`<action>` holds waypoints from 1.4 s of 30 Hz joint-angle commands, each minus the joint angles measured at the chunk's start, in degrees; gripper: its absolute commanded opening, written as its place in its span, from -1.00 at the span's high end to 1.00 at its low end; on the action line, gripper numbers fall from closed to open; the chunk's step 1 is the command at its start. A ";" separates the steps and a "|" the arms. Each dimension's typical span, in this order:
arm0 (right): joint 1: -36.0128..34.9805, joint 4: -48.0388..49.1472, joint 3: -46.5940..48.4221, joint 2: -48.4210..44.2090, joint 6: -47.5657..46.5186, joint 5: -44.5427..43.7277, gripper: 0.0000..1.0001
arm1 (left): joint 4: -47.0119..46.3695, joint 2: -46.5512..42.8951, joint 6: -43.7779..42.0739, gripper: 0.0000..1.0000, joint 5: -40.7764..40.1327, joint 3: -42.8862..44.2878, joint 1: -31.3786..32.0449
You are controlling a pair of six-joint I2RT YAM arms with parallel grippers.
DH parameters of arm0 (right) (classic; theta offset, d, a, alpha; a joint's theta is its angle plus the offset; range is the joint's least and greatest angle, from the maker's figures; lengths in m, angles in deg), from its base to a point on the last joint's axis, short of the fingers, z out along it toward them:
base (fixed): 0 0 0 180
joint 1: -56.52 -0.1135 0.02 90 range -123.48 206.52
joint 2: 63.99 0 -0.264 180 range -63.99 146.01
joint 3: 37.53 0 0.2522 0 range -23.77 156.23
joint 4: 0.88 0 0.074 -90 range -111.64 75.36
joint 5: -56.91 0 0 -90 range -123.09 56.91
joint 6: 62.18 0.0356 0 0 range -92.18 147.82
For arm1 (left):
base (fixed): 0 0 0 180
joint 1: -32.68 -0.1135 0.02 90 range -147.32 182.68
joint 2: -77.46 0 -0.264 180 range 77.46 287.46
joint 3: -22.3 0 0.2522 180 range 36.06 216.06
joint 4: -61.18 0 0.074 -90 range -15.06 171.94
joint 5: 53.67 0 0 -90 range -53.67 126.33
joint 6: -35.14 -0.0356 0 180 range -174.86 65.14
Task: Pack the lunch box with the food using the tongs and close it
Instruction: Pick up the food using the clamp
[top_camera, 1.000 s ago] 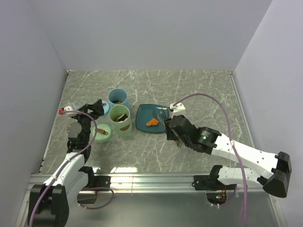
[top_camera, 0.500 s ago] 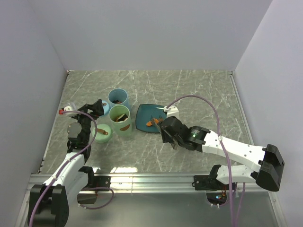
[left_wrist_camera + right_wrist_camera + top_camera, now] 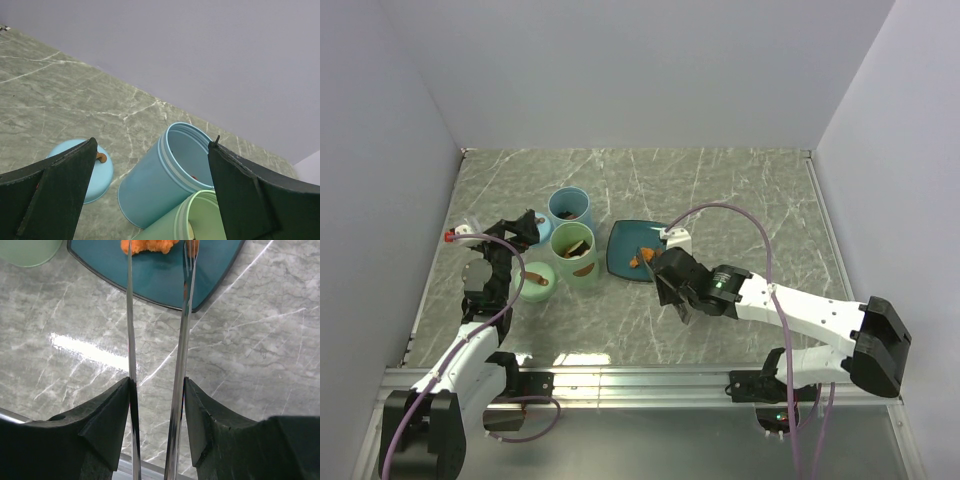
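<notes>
Grey marble desk (image 3: 260,350) underneath; R gripper (image 3: 156,390) was part-closed, pinching both arms of the thin silver tongs (image 3: 129,330), whose tips reached an orange chunk (image 3: 150,245) on the teal plate (image 3: 165,285). Step looked like pickup, so next move prob. needed a firmer squeeze, then a lift toward the green lunch-box tub (image 3: 582,264). L gripper (image 3: 152,150) hung wide open, empty.

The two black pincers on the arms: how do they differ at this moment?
The left pincer stands wide open and holds nothing; the right pincer is closed on thin silver metal tongs. The left pincer faces a light-blue round tub; the right pincer points its tongs at orange food chunks on a teal square plate. Both are black and two-fingered.
</notes>
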 commanded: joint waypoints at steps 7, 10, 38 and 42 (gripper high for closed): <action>0.36 2.53 1.95 0.16 0.31 0.95 -0.10 | -1.90 -0.65 0.45 -0.99 0.22 0.67 -0.26; 0.80 3.40 2.57 2.62 -0.48 1.22 -0.10 | -1.90 -0.83 0.45 -0.99 0.22 0.58 -0.26; 4.93 5.70 10.21 6.94 -8.22 2.02 0.56 | -1.82 -1.01 0.53 -0.99 -0.04 0.41 -0.26; 4.93 4.99 14.16 5.54 -10.06 0.78 0.56 | -1.90 -0.83 0.53 -0.99 -0.04 0.49 -0.26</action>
